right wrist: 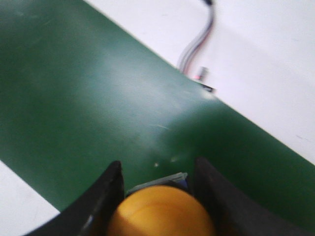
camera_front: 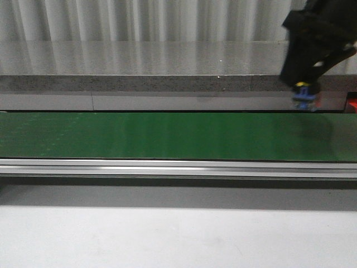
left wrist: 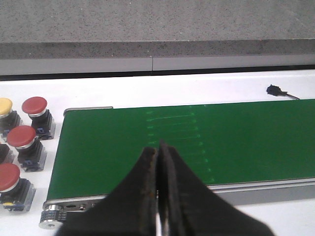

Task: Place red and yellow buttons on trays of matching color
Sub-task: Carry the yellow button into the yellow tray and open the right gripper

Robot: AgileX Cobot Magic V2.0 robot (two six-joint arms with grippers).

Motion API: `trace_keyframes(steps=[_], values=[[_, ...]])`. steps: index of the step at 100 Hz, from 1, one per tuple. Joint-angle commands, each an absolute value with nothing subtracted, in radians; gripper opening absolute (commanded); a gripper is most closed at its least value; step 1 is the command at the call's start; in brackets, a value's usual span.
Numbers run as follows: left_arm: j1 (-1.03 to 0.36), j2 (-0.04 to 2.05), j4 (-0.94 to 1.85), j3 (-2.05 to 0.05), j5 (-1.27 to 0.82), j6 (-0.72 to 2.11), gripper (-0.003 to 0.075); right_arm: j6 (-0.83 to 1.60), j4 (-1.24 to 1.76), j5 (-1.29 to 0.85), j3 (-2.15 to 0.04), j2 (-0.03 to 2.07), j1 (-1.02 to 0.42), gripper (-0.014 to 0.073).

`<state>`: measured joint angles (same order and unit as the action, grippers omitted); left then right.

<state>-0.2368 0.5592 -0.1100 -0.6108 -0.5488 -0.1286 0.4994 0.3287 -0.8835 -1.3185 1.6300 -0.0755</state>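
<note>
Left gripper [left wrist: 158, 157]: fingers pressed together, nothing between them, above the near edge of the green belt [left wrist: 197, 142]. Red buttons [left wrist: 34, 105] and one yellow button [left wrist: 5, 107] stand on the white table [left wrist: 197, 86] just off the belt's left end. Right gripper [right wrist: 157, 182]: fingers clamped around a yellow button [right wrist: 160, 214], above the belt's right end.
</note>
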Motion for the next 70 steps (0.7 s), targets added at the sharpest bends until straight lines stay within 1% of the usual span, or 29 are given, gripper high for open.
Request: trace_keyframes(steps=[1,15,20,34,41,55,70], values=[[-0.244,0.560,-0.110,-0.635,-0.474,-0.137,-0.0020,0.371,0.278,-0.871,-1.346,1.520,-0.001,-0.0002],[-0.244,0.560,-0.110,-0.635,-0.474,-0.137,-0.0020,0.289,0.278,-0.850,-1.301,1.429,0.184,-0.0002],[-0.244,0.560,-0.110,-0.635,-0.474,-0.137,-0.0020,0.264,0.278,-0.828,-1.276,1.402,0.271,-0.0002],[-0.244,0.560,-0.110,-0.635,-0.474,-0.137,-0.0020,0.196,0.280,-0.752,-1.207,1.377,0.476,-0.0002],[-0.244,0.560,-0.110,-0.635,-0.474,-0.137,-0.0020,0.184,0.288,-0.700,-1.173,1.378,0.549,-0.0002],[-0.244,0.560,-0.110,-0.635,-0.474,-0.137,-0.0020,0.181,0.312,-0.547,-1.083,1.384,0.626,-0.0002],[-0.244,0.560,-0.110,-0.635,-0.474,-0.137,-0.0020,0.181,0.312,-0.465,-1.019,1.433,0.633,-0.0002]])
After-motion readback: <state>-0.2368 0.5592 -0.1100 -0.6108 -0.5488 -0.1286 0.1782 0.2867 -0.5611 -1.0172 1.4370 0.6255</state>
